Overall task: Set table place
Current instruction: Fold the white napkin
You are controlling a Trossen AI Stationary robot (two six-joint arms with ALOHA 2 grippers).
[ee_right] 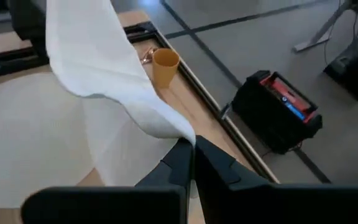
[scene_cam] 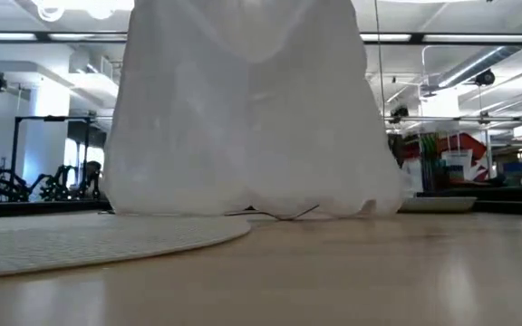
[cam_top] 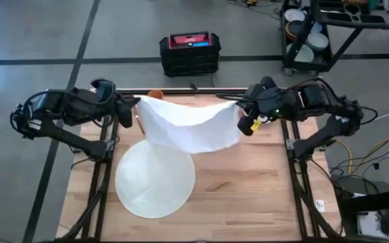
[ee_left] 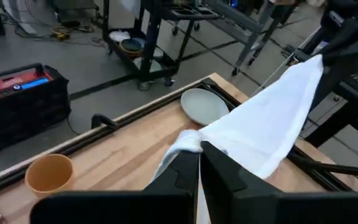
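Both pinching a white cloth (cam_top: pixel 191 125) stretched mid-air over the table's (cam_top: pixel 248 189) far side, left gripper (cam_top: pixel 138 106) and right gripper (cam_top: pixel 238 106) clamped on opposite corners, round white mat (cam_top: pixel 155 179) lying flat below, nearer front-left.

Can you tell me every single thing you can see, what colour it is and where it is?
Light-wood butcher-block table: one, under everything.
Large round white mat: one, front left of table.
White cloth: one, hanging between both pincers above the table.
Pale grey-green plate: one, on the table near its far edge.
Orange cup: one, far edge.
Black and red crate: one, floor behind.
Left pincer: shut on cloth corner.
Right pincer: shut on the other corner.
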